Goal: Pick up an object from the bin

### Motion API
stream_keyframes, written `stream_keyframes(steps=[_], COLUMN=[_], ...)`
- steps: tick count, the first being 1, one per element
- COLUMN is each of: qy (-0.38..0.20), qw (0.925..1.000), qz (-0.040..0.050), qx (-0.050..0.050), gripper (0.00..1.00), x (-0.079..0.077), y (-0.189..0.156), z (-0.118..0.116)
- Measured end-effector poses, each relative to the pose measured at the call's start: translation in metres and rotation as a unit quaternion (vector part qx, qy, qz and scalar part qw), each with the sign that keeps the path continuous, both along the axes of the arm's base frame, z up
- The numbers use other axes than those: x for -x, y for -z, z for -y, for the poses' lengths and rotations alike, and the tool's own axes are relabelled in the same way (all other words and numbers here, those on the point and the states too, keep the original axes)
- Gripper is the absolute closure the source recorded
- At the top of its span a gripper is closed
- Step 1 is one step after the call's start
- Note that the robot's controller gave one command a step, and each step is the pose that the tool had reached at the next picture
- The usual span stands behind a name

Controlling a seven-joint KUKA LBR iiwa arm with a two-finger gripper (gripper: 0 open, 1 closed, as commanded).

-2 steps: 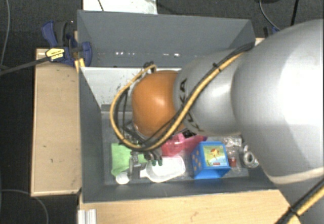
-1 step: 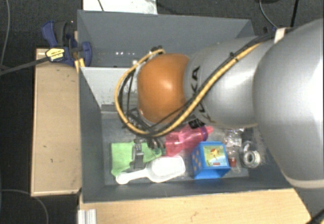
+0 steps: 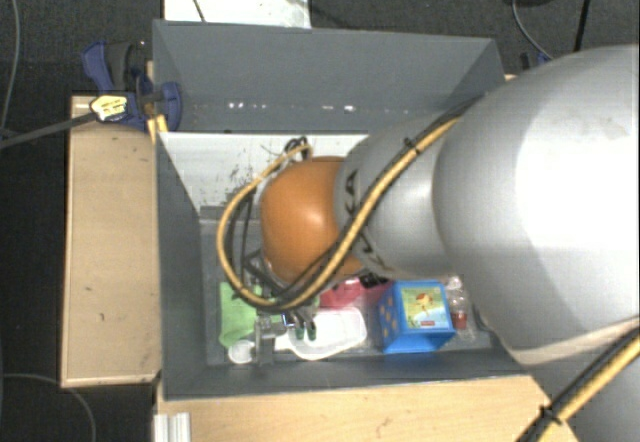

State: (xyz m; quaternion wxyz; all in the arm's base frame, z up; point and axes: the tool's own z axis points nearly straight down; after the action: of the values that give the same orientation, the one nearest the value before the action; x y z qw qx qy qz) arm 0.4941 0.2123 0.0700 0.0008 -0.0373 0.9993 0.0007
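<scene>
Camera view: the gripper [image 3: 268,330] is hanging low in the bin [image 3: 185,260], its grasp state not discernible, sitting between a green crumpled thing [image 3: 234,315] on the view's left and a white dish-like thing [image 3: 335,336] on its right.

Grey arm [image 3: 530,220] reaches in from right; orange-covered wrist [image 3: 300,215] angled down; end effector [image 3: 272,330] low.

The arm's end effector [image 3: 268,335] sits low at the lower left of the grey metal bin [image 3: 183,270], between a crumpled green soft thing [image 3: 234,318] and a white rounded plastic piece [image 3: 335,335]. A blue cube-shaped printed box [image 3: 415,315] lies further right.
</scene>
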Motion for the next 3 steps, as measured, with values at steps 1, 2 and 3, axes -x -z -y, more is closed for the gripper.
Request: stream_keyframes(steps=[1,2,3], qy=[0.087,0.088,0.088], qw=[0.9962,0.9961,0.9961], qz=[0.0002,0.0002,-0.0016], qx=[0.0,0.0,0.001], gripper=[1.0,1.0,1.0], x=[-0.016,-0.016,-0.0148], y=[-0.0005,-0.0005,-0.0039], z=[-0.0067,-0.0067,-0.0062])
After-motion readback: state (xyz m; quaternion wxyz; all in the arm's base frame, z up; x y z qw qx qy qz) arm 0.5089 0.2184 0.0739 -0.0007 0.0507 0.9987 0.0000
